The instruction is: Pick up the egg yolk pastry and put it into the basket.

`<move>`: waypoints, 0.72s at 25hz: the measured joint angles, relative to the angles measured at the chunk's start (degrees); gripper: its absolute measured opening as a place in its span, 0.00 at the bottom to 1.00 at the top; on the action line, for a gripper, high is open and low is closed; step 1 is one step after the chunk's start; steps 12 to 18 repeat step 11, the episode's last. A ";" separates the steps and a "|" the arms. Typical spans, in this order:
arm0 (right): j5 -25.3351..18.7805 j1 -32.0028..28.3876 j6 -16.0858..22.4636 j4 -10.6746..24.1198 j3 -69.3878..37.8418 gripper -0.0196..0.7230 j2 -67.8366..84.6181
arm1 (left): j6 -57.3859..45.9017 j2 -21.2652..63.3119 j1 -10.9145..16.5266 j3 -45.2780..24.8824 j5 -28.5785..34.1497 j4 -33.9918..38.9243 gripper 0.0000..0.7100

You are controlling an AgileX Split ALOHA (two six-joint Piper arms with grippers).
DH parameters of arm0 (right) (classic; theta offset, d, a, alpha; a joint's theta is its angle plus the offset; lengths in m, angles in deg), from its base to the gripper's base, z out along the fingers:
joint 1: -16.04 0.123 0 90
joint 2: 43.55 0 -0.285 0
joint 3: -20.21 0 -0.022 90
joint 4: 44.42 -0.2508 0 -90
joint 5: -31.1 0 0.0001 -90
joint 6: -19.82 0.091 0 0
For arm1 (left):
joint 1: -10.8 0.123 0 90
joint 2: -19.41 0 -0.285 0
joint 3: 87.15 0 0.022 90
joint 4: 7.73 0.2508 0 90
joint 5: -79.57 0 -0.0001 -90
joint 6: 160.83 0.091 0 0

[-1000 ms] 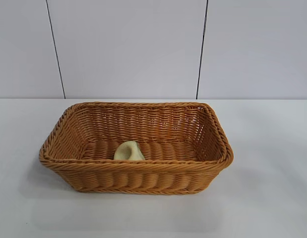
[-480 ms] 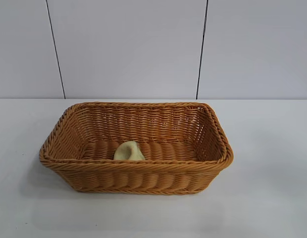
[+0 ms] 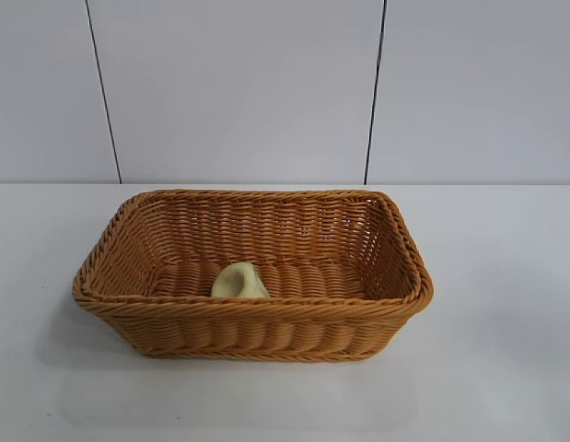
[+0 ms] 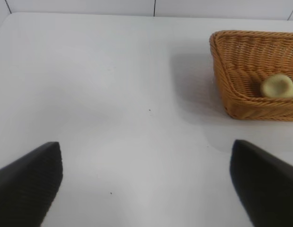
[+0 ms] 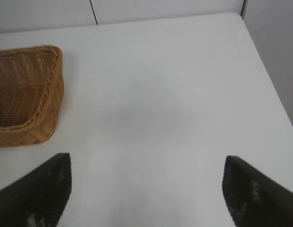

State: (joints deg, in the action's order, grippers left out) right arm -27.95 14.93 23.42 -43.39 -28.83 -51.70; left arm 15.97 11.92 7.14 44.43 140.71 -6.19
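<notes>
In the left wrist view, the left gripper (image 4: 146,184) sits at the bottom of the frame with its two dark fingers (image 4: 28,182) spread wide apart, holding nothing, over bare white table (image 4: 113,94). In the right wrist view, the right gripper (image 5: 146,189) is also at the bottom of the frame, its dark fingers (image 5: 37,191) wide apart and holding nothing. Farther off, the basket (image 3: 252,318) sits on the table in the middle of the exterior view. It is big, orange-brown and woven, with slanting sides and a twisted rim. The egg yolk pastry (image 3: 239,281) lies inside the basket, on its floor, close to the near long wall and a little left of the middle. It is small, round and pale yellow, soft-looking and not shiny, and much smaller than the basket. In the exterior view it leans up on its side, with a dent showing. In the left wrist view the pastry (image 4: 277,87) shows at the right of the frame, inside the basket (image 4: 241,101). Behind the table, at the top of the exterior view, is a pale wall (image 3: 238,92) with two thin dark lines running down it.
</notes>
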 joint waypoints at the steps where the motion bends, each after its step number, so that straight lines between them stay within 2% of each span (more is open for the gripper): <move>1: 0.00 0.00 0.00 0.00 -0.06 0.87 0.41 | 0.00 0.00 0.00 0.00 0.00 0.00 0.97; 18: 0.00 0.00 0.00 0.00 -0.12 0.87 0.58 | 0.00 0.00 0.00 0.00 0.05 0.00 0.97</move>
